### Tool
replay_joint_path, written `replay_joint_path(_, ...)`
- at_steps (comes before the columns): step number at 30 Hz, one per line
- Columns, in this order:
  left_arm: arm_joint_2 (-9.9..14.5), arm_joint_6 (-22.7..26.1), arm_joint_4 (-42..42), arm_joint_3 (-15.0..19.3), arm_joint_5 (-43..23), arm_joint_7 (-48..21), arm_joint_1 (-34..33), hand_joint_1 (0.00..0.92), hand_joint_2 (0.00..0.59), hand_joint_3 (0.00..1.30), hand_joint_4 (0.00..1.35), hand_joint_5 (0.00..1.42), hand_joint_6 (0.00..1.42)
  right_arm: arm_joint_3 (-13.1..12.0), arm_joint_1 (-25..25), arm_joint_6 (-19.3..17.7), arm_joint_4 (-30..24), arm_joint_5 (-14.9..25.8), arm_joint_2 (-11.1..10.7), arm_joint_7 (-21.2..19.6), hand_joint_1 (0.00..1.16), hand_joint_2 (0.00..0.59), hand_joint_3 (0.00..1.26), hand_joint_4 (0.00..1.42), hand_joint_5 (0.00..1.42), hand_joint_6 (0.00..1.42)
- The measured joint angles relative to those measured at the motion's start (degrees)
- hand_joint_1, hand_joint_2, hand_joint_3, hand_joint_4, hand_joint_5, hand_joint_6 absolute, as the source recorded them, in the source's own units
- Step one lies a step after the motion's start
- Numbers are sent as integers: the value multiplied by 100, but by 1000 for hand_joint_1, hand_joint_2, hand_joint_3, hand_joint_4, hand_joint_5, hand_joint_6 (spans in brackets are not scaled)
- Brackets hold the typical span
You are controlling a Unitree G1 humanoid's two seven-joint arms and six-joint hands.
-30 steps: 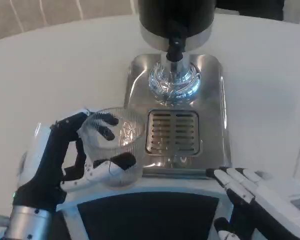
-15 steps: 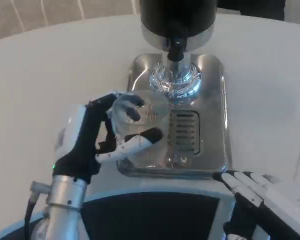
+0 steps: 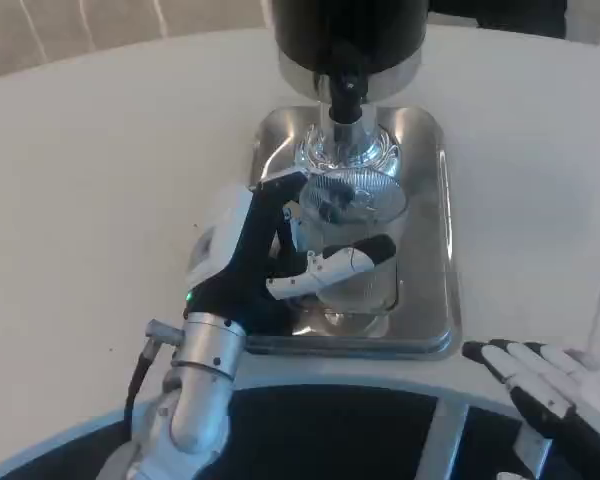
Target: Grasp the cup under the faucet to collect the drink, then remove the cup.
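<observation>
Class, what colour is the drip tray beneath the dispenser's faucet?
Shiny silver metal, the drip tray mirrors its surroundings; it shows best in the head view.

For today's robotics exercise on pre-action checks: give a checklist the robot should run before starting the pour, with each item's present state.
1. Left hand holds the cup: ok.
2. Cup over the metal tray: ok.
3. Cup mouth in line below the faucet: looks ok, exact alignment cannot tell.
4. Cup upright: ok.
5. Cup empty: looks ok.
6. Right hand apart from the tray, holding nothing: ok.
</observation>
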Motion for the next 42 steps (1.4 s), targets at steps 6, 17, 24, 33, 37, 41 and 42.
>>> replay_joint_path(6,-29,42,525,-176,160,468,-316,635,0,919,1083,1311,869,-147,46,7,0,171,-40,56,66,571,14,0,0,0)
replay_joint_path(17,15,135,782,-493,537,1264,-486,351,60,587,487,703,573,-83,-37,199,0,169,-150,142,46,558,14,0,0,0)
replay_joint_path(24,180,139,801,-524,560,1358,-490,233,53,368,188,375,426,144,-103,315,0,56,-144,146,47,551,14,0,0,0)
replay_joint_path(33,235,142,815,-526,549,1399,-620,200,44,321,139,326,371,436,-242,492,0,-232,-121,191,47,545,14,0,0,0)
replay_joint_path(37,274,136,828,-551,533,1369,-636,151,32,263,97,282,338,531,-242,516,0,-314,-54,220,47,545,14,0,0,0)
replay_joint_path(41,320,37,830,-565,414,1261,-635,110,45,192,48,248,328,560,-242,517,0,-376,-16,220,47,542,14,0,0,0)
replay_joint_path(42,345,-13,823,-557,368,1157,-635,106,45,182,40,240,327,572,-242,521,0,-402,-11,220,47,541,14,0,0,0)
